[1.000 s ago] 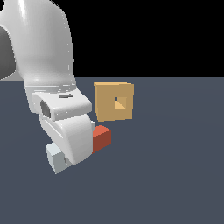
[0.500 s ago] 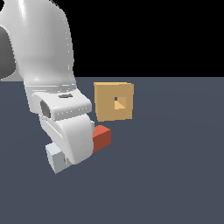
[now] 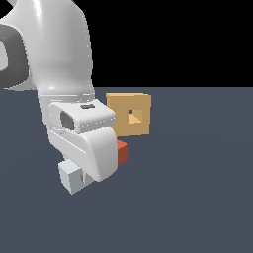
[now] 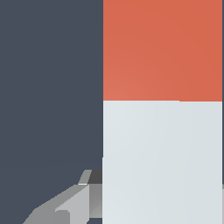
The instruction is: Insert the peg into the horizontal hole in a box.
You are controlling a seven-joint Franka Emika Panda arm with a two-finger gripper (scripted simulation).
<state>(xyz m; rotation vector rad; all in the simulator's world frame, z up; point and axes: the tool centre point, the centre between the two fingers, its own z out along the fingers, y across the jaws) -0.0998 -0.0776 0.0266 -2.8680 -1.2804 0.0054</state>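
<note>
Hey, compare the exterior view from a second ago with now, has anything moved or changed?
The arm has moved slightly to the right, and the peg with it. The arm sits over the peg, the red end pointing toward the box and the pale end sticking out the other side. The box and its hole are where they were.

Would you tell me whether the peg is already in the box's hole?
Out: the peg's red end sits short of the box, whose hole shows empty.

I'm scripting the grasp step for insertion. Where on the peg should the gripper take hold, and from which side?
Grip the peg on its pale half, from above across its narrow width. It seems to lie flat on the floor, its red end toward the box, so that end stays free to enter the hole.
</note>
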